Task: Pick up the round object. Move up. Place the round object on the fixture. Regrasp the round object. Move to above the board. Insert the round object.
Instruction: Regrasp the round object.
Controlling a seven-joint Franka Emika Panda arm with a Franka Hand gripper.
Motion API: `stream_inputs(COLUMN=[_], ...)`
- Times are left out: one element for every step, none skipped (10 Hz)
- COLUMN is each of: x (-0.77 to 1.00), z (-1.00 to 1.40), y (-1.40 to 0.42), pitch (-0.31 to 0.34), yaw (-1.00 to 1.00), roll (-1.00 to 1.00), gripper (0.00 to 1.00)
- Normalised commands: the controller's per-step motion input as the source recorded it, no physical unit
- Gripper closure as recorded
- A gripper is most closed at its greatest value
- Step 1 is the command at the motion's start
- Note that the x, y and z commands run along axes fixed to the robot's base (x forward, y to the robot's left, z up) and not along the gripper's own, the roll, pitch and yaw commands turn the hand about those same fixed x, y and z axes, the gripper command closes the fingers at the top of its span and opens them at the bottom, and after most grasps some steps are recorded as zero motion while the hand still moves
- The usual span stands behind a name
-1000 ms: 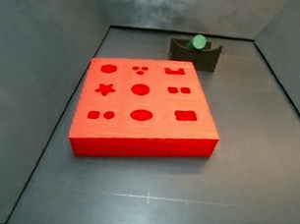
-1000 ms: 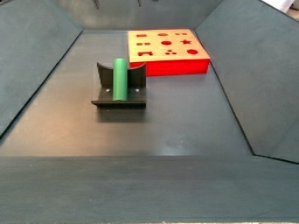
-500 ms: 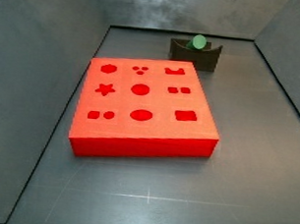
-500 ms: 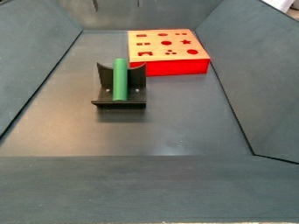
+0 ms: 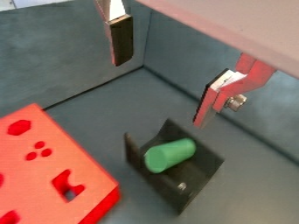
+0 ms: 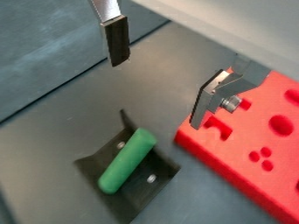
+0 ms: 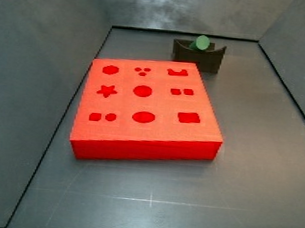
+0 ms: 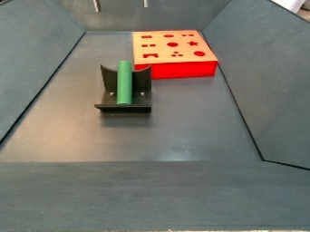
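Grey floor, fixture [image 5: 176, 166], cropped end effector [image 5: 167, 73] spread above.

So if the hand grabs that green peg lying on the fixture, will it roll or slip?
The green peg looks smooth and round, so it may slip. The fixture cradles it, so rolling seems unlikely. The open hand hangs above it.

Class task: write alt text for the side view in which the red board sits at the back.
A green peg lies in a dark notched block on a grey floor, the red board behind. The hand's fingertips barely show at the top, empty.
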Motion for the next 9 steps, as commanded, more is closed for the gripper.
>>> stream_inputs(x=[0.01,0.03,0.04,0.06,0.07,0.09,0.1,0.11,0.11], z=[0.0,-0.01,-0.01,-0.02,-0.02,-0.02,-0.02,-0.02,-0.02], y=[-0.02,-0.02,-0.03,-0.03,-0.03,-0.03,-0.04,-0.04,-0.04], pitch=[0.036,0.044,0.052,0.064,0.073,0.099,0.113,0.133,0.164], yaw=[0.03,0.04,0.04,0.05,0.05,0.06,0.07,0.08,0.11], roll=[1.0,1.0,1.0,1.0,1.0,1.0,1.0,1.0,1.0], gripper=[0.0,0.0,0.0,0.0,0.0,0.0,0.0,0.0,0.0])
